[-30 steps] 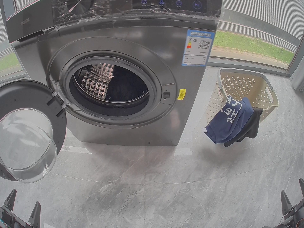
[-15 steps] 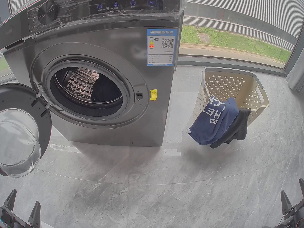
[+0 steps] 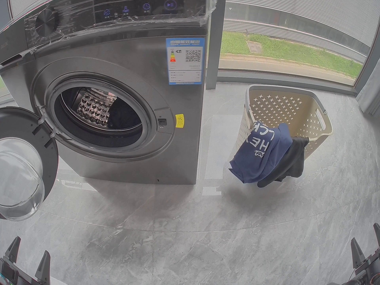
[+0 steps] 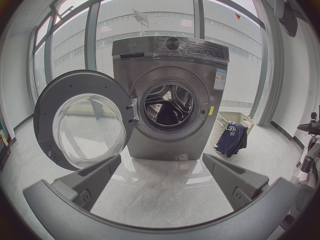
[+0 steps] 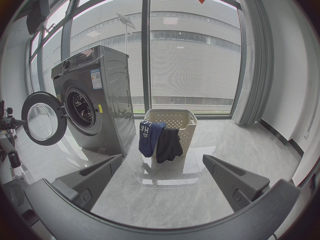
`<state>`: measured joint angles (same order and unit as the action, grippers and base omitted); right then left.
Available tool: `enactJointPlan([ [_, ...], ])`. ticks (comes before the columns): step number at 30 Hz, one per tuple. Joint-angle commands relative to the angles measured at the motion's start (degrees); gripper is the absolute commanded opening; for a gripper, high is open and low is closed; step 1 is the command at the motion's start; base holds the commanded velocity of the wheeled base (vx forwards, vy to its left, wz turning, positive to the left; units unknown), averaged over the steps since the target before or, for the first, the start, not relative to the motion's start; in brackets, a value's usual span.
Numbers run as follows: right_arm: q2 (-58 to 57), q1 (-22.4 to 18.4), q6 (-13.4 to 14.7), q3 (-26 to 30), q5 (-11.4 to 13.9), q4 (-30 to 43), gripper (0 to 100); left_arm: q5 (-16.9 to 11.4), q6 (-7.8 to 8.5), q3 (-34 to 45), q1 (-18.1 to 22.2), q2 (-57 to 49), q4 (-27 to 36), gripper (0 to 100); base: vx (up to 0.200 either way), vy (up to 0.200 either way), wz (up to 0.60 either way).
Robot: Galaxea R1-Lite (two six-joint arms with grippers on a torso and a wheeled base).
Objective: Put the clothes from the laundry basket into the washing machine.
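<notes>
A cream laundry basket point(image 3: 312, 99) point(image 5: 186, 117) point(image 4: 248, 119) stands on the floor to the right of the grey washing machine point(image 3: 130, 60) point(image 4: 173, 110) point(image 5: 110, 94). A blue shirt point(image 3: 259, 151) point(image 5: 148, 137) point(image 4: 231, 140) and a black garment point(image 3: 293, 161) point(image 5: 168, 144) hang over the basket's near rim. The machine's round door point(image 3: 21, 163) point(image 4: 83, 117) point(image 5: 43, 117) is swung open to the left, and something dark lies in the drum point(image 3: 99, 111). My left gripper point(image 3: 27, 256) point(image 4: 160, 174) and right gripper point(image 3: 366, 244) point(image 5: 160, 174) are open and empty, low and well short of both.
Bare grey marble floor point(image 3: 190, 226) lies between me and the machine and basket. A glass window wall point(image 3: 297, 32) runs behind them, with a curtain point(image 5: 253, 57) at the right corner.
The whole head view has shifted, so the camera has turned to the right; the machine and basket now sit farther left in it. Neither gripper has changed.
</notes>
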<state>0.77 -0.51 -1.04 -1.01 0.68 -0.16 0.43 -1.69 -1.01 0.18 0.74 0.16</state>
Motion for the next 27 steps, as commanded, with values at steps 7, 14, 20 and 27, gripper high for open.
enactJointPlan([
  [7, -0.8, 0.0, 0.0, 1.0, 0.1, 0.0, 100, 0.0, -0.06, 0.9, 0.0, -0.6, 0.0, 100, 0.0, -0.2, 0.0],
  [14, -0.8, 0.0, 0.0, 1.0, 0.1, 0.0, 100, 0.0, -0.15, 0.9, 0.0, -0.6, 0.0, 100, 0.0, -0.2, 0.0],
  [20, -0.8, 0.0, 0.0, 1.0, 0.0, 0.0, 100, 0.0, -0.15, 0.9, 0.0, -0.6, 0.0, 100, 0.0, -0.2, 0.0],
  [27, -0.8, 0.0, 0.0, 1.0, 0.1, 0.0, 100, 0.1, -0.06, 0.9, 0.0, -0.6, 0.0, 100, 0.0, -0.086, 0.0],
])
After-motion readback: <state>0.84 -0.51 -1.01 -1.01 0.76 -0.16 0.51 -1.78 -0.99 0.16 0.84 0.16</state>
